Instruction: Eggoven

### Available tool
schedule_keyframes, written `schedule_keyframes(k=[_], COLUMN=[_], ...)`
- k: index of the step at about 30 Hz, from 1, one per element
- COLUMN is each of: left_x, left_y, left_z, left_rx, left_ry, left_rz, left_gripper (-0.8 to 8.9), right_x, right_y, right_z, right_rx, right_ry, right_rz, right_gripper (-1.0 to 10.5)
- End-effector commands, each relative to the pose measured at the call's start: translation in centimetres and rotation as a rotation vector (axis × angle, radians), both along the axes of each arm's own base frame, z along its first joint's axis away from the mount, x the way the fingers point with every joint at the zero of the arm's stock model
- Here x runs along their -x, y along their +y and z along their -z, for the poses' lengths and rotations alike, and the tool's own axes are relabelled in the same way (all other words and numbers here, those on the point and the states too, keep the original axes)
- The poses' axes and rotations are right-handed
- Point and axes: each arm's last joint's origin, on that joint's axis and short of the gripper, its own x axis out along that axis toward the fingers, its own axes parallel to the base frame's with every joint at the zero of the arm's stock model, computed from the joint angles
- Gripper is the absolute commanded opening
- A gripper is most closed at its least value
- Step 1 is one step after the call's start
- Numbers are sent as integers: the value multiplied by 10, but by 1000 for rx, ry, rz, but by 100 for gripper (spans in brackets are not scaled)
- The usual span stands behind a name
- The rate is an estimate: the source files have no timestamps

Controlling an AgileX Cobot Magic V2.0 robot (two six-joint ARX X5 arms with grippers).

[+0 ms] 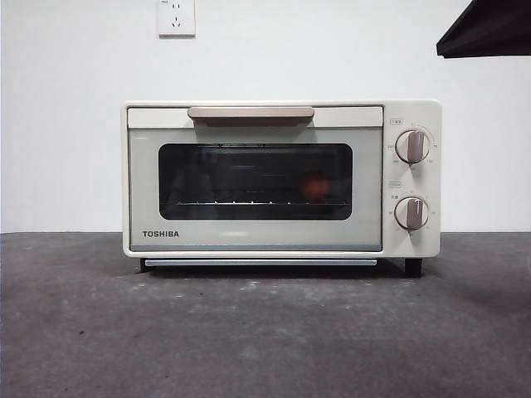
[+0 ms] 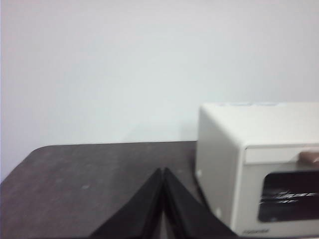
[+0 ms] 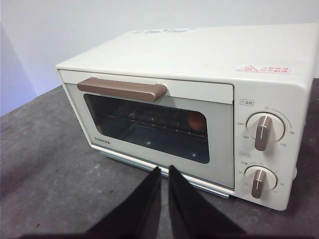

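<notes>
**Egg shut inside the oven, both hands drawn clear**

Behind the dark glass door, the reddish-brown egg (image 1: 314,186) sits on the wire rack toward the knob side of the TOSHIBA toaster oven (image 1: 257,236). Its door is closed, handle (image 3: 122,89) up, so the loading looks done. The right hand (image 3: 164,172) hovers before the door, clenched and empty; the left hand (image 2: 163,172), likewise clenched on nothing, waits off to the side over the tabletop (image 1: 99,332).

both pincers (image 2: 163,172) (image 3: 164,169) closed, empty.
</notes>
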Motion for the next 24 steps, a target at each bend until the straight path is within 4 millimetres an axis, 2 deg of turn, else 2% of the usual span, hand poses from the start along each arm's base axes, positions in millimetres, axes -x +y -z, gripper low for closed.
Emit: schedule_keyframes(k=[1,6,14,19,24], left_x=[1,-1,-4,-6,-6], left_y=[2,3,3,4,3], left_z=[17,47,81,98,103], left_rx=[-17,-16,-17,5,28], left_ry=[0,44,167,241,298], left_rz=[-28,-42,-40,-40,-40], left_gripper=[8,8,8,8,8], right_x=[0,0,0,0,0], right_y=[1,1,1,1,1], right_z=[-1,-1,-1,-1,-1], right_rx=[3,3,3,3,3], right_ry=[-11,-11,-11,-11,-11], right_rz=[-6,-6,-6,-6,-6], right_gripper=[4,4,4,4,4])
